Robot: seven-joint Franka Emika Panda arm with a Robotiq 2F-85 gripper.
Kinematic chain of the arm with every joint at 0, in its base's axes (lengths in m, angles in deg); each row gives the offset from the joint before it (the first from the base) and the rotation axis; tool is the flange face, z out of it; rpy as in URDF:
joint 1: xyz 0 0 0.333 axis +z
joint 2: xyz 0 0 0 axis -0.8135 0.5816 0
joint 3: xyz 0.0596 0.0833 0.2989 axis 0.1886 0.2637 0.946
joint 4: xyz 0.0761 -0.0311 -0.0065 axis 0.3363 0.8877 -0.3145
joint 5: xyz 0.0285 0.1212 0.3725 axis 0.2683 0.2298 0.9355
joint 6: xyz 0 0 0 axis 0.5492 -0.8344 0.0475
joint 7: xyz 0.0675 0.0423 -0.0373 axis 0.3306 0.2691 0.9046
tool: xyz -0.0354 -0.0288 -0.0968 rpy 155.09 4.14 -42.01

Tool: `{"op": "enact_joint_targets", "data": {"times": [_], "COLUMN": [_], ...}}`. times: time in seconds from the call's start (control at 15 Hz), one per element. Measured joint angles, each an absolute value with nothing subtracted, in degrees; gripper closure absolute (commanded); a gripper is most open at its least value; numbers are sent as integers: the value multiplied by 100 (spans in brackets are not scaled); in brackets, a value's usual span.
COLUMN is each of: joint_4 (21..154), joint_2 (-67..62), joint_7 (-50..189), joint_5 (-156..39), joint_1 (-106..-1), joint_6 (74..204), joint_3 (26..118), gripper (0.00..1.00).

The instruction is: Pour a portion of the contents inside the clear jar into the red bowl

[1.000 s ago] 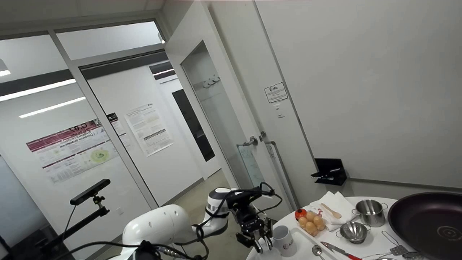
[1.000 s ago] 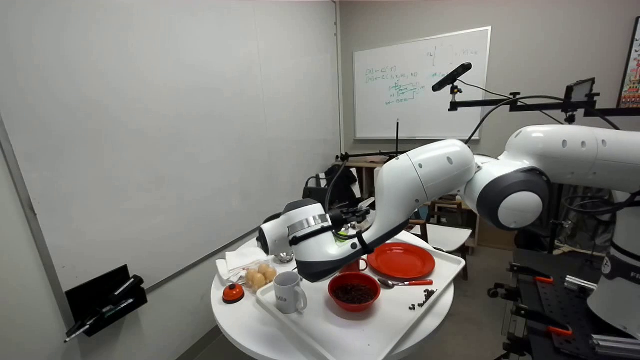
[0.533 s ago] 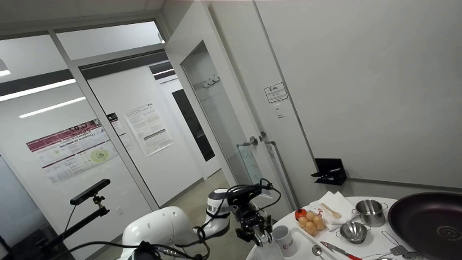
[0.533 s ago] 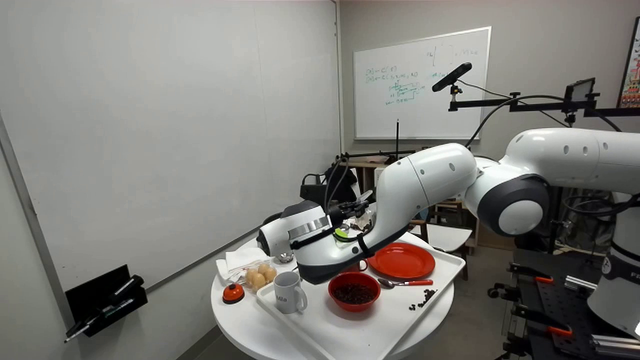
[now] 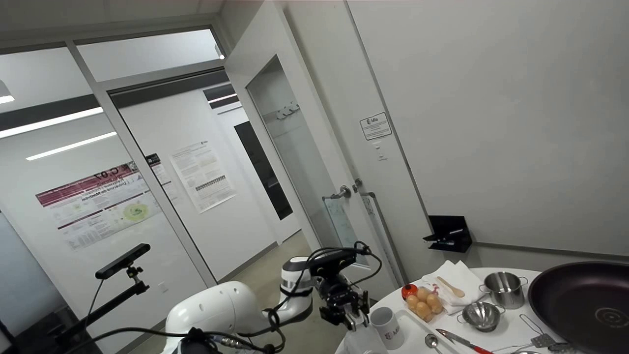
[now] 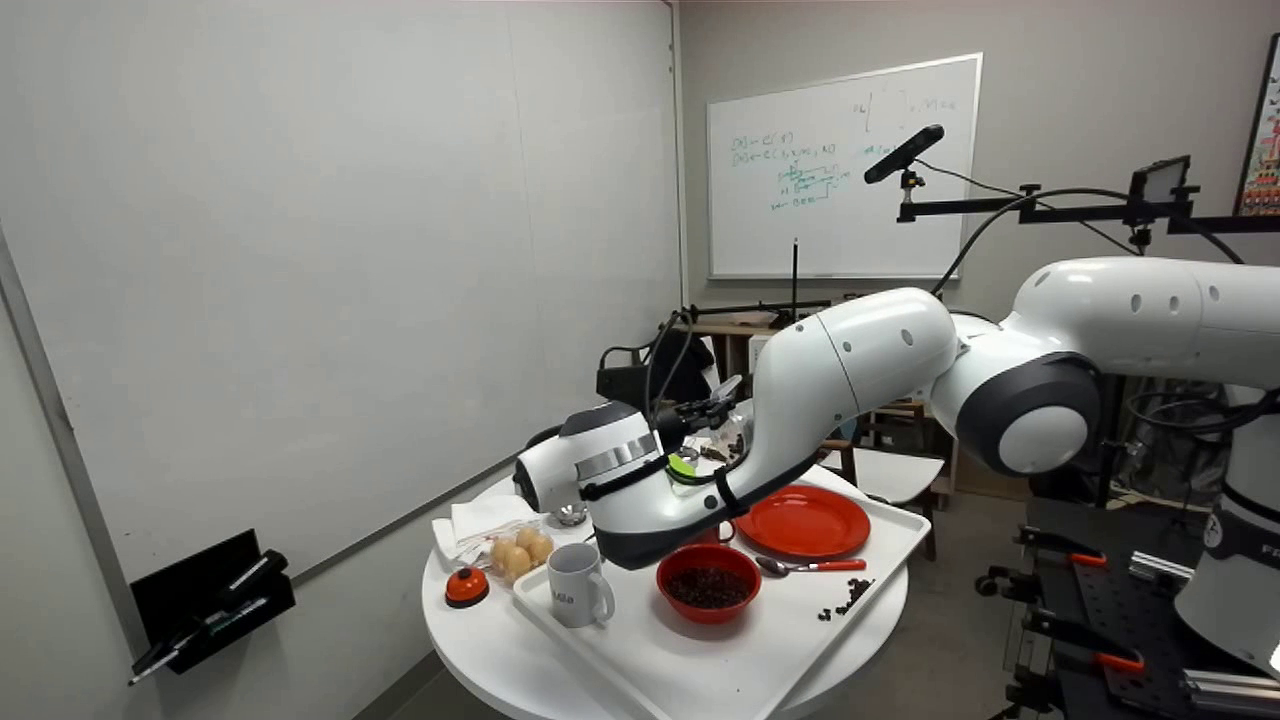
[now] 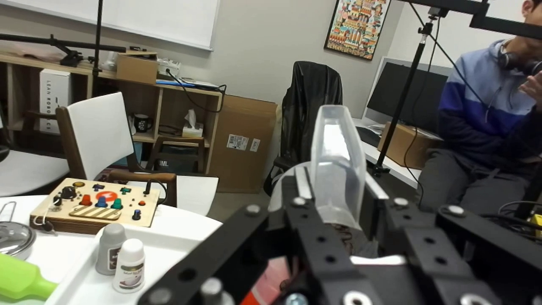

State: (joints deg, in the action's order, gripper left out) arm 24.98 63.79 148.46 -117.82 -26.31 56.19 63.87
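While the wrist view shows the claw (image 7: 338, 186) clamped on the clear jar (image 7: 338, 156), two small bottles (image 7: 129, 267) stand in the white tray (image 7: 159, 253). In an exterior view, the jar hangs from the claw, and the grey mug (image 5: 387, 330) appears just beside it. In an exterior view, the red bowl (image 6: 704, 615), holding dark pieces (image 6: 710, 587), sits on the tray between the mug and a red-handled spoon (image 6: 838, 565).

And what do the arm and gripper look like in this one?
The arm is glossy white with rounded segments, dark joint rims, a silver band and black straps. Black cables loop along it. The gripper is black, with angular, drilled linkage bars, silver bolt heads and pale strips on its fingers.
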Motion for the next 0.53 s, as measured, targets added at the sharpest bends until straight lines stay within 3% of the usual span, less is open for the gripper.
{"op": "enact_joint_targets", "data": {"times": [0.53], "joint_4": [2451], "joint_2": [6487], "joint_7": [15264], "joint_5": [-11996], "joint_1": [-2517], "joint_6": [5619], "joint_3": [6078], "gripper": [93]}}
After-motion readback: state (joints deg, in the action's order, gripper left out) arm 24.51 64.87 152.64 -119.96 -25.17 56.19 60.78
